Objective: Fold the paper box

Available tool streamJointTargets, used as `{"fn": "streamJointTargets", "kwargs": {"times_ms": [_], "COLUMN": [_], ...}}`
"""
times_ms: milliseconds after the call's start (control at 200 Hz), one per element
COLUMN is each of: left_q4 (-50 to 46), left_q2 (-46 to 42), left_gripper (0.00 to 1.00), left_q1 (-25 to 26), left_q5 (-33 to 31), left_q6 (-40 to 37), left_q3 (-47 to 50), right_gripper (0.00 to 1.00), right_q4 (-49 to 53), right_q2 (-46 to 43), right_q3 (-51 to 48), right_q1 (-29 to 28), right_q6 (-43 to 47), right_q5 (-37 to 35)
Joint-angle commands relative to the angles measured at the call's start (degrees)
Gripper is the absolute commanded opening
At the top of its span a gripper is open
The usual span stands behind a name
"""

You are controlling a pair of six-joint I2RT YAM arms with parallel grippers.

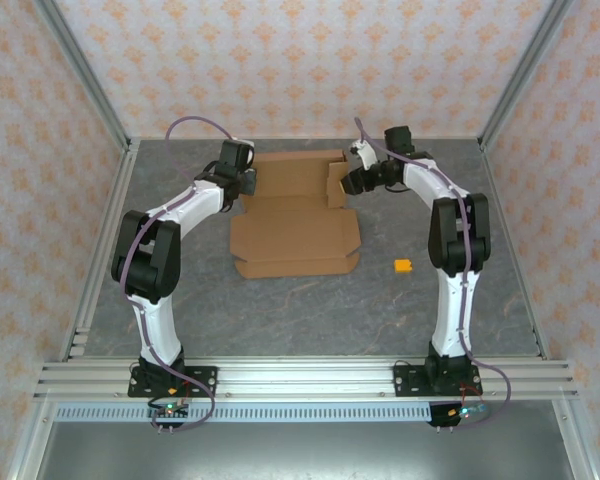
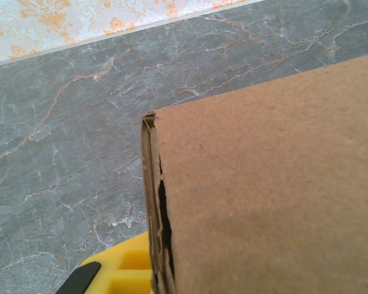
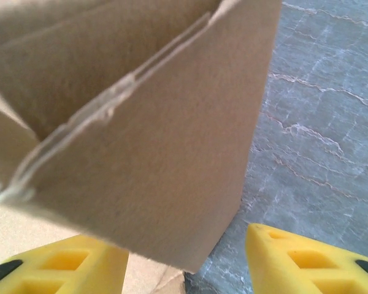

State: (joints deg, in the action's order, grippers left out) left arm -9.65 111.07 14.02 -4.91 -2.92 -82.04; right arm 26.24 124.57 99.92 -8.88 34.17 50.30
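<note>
Yellow right gripper (image 3: 184, 269) fingers are standing apart, straddling a raised flap of the paper box (image 1: 295, 225). Left gripper (image 1: 242, 182) fingers (image 2: 119, 272) are looking pinched on the opposite doubled wall. The box is lying between both grippers, far half partly raised. Closing squarely near the crease is looking best, flap held upright. Cardboard is showing matte brown, fibrous, raw-edged; table (image 1: 280, 320) is showing grey marbling.

grey marbled table (image 1: 280, 310): paper box (image 1: 295, 240) centre-far, orange block (image 1: 403, 266) right.

Grey marbled tabletop (image 1: 280, 310), orange-patterned pale walls (image 1: 300, 60), aluminium rails (image 1: 310, 375)
</note>
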Motion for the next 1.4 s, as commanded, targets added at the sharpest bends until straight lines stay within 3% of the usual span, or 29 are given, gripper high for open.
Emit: {"fn": "streamJointTargets", "kwargs": {"times_ms": [0,300,656,1126,1396], "left_q4": [-2.5,-2.5,-2.6,-2.5,-2.5], "left_q2": [0.8,0.6,0.6,0.3,0.0], "left_gripper": [0.0,0.0,0.0,0.0,0.0], "left_q1": [0.5,0.5,0.5,0.5,0.5], "left_q5": [-0.9,-0.8,-0.3,-0.2,-0.3], "left_q6": [-1.5,-1.5,-1.4,-1.3,-1.1], "left_q3": [-1.0,-0.8,-0.8,-0.6,-0.2], "right_gripper": [0.57,0.61,0.52,0.32,0.34], "right_q4": [0.3,-8.2,-21.4,-38.6,-42.9], "right_q2": [1.1,-0.2,-2.4,-4.5,-4.2], "right_q3": [1.7,-1.8,-8.4,-17.6,-20.1], "right_q1": [-1.2,-2.8,-4.3,-7.3,-9.5], "right_q6": [1.6,-2.6,-7.9,-17.4,-18.3], "right_q5": [-1.8,-6.2,-11.5,-26.7,-35.3]}}
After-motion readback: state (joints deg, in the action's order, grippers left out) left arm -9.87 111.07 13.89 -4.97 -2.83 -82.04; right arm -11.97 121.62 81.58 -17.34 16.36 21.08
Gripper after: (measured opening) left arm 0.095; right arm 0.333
